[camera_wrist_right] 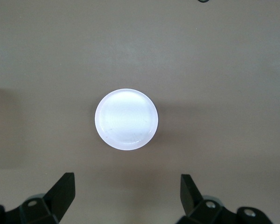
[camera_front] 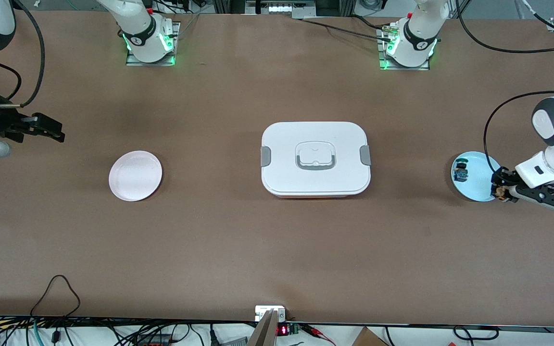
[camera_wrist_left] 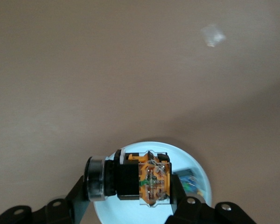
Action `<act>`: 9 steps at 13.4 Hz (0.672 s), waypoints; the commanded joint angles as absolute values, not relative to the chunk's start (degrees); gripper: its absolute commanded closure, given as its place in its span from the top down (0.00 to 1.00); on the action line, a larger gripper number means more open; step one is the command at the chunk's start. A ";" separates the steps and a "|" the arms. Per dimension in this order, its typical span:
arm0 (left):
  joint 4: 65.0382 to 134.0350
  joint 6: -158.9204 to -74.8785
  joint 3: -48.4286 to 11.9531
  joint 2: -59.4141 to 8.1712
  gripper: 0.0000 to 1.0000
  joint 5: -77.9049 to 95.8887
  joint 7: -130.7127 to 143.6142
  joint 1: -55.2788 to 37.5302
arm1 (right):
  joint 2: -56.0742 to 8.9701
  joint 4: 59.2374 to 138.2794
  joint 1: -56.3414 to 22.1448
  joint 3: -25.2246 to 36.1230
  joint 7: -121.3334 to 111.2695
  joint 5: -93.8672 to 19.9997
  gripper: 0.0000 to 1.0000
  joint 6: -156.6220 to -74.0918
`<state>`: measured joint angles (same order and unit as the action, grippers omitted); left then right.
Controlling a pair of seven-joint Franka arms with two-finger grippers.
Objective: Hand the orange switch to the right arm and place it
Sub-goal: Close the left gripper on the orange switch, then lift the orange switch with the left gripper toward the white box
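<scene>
- Front view: the left gripper (camera_front: 502, 188) hangs over the round pale-blue plate (camera_front: 475, 189), clamped on the orange switch (camera_front: 500, 192).
- Left wrist view: switch held end to end, leaving no end free for handover (green-capped switch (camera_wrist_left: 190, 182) remains).
- Right wrist view: the right gripper (camera_wrist_right: 126, 196) waits, jaws wide, above the round white plate (camera_wrist_right: 126, 119).

matt brown table (camera_front: 209, 240); glossy white plastic box (camera_front: 315, 139); smooth pale plates (camera_front: 135, 175).

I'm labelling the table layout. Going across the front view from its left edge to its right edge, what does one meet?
right gripper → pink plate → white lidded box → blue plate → left gripper, shut on the orange switch.
</scene>
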<state>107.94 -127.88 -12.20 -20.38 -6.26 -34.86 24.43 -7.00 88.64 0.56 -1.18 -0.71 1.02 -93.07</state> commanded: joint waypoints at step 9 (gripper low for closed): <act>100.89 -108.38 -29.62 -21.00 0.26 27.71 -57.86 25.49 | -6.50 88.77 0.97 -1.32 -1.58 -2.00 1.00 -90.44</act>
<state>101.24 -110.51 -27.78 -20.25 18.26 -48.02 24.42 -7.01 88.65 0.57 -1.18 -0.92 0.36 -91.53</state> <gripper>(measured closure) 0.278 0.000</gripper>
